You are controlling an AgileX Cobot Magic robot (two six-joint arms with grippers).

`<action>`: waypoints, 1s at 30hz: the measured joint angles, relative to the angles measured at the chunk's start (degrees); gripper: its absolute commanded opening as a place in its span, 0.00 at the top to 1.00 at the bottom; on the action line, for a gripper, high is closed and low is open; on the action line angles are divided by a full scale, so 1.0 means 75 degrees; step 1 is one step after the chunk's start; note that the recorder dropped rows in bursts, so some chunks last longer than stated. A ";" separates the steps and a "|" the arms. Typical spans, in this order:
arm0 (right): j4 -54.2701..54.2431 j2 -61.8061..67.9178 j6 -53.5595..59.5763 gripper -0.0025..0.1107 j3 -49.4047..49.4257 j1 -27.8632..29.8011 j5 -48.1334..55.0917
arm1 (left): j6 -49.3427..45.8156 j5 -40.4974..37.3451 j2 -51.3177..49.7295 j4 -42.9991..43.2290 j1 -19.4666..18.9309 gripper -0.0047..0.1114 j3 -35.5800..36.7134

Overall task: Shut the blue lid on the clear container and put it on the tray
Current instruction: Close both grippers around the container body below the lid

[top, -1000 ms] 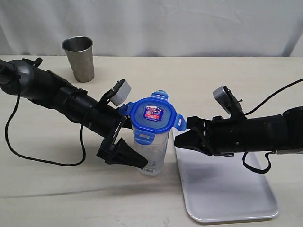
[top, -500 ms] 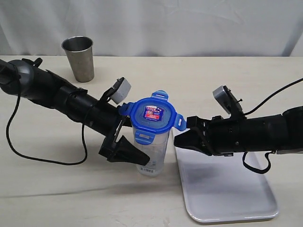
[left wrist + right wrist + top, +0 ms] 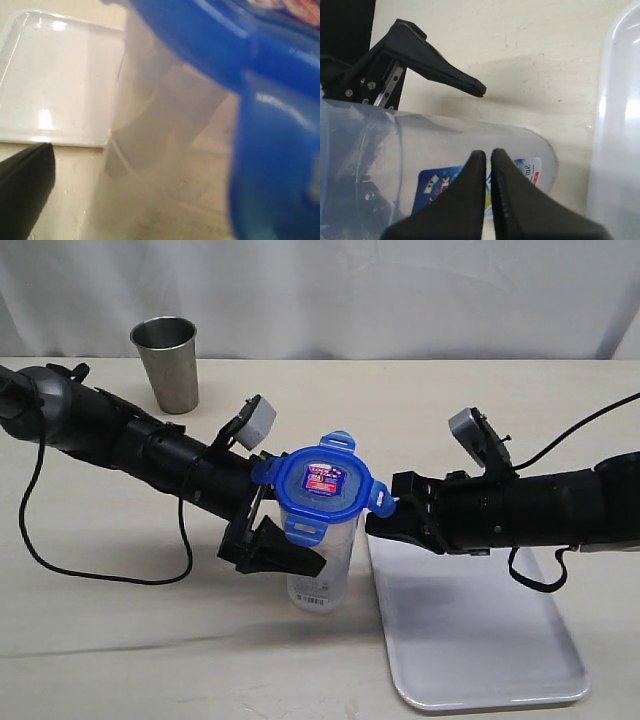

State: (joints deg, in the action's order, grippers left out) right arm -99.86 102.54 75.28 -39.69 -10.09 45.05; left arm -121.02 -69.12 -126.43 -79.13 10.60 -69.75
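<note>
The clear container (image 3: 322,575) stands upright on the table, just left of the tray (image 3: 480,640). The blue lid (image 3: 320,485) sits on its mouth with the flaps sticking out sideways. My left gripper (image 3: 305,540) is open and straddles the container below the lid; its front finger (image 3: 290,558) shows and the other is hidden behind. In the right wrist view that finger (image 3: 440,70) stands apart from the container (image 3: 420,145). My right gripper (image 3: 372,525) is shut, its tips (image 3: 485,155) at the container's right side just under a lid flap.
A steel cup (image 3: 167,362) stands at the back left, away from both arms. The white tray's near corner (image 3: 55,85) lies just beyond the container (image 3: 165,125) in the left wrist view. Black cables trail off both arms over the table.
My left gripper has slid up and a little right along the container. My right gripper has risen slightly toward the lid flap. Container and lid have stayed put.
</note>
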 measured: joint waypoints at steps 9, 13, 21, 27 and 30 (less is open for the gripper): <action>0.0000 0.0000 0.0000 0.94 0.0000 0.0000 0.0000 | 0.0000 0.0000 0.0000 -0.0050 0.0000 0.05 0.0000; 0.0000 0.0000 0.0014 0.94 0.0000 0.0000 0.0000 | 0.0000 0.0000 0.0000 -0.0012 0.0000 0.05 0.0000; 0.0000 0.0000 0.0040 0.94 0.0000 0.0000 0.0000 | 0.0000 0.0088 0.0000 0.0283 0.0000 0.05 0.0000; 0.0000 0.0000 0.0127 0.94 0.0000 0.0000 0.0000 | 0.0000 0.0088 0.0000 0.0296 0.0000 0.05 0.0000; 0.0000 0.0000 0.0281 0.94 0.0000 0.0000 0.0014 | 0.0000 0.0052 0.0000 0.0296 0.0000 0.05 0.0000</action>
State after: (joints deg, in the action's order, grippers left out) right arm -99.86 102.54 77.38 -39.69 -10.09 45.16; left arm -121.02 -68.73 -126.43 -76.92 10.60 -69.75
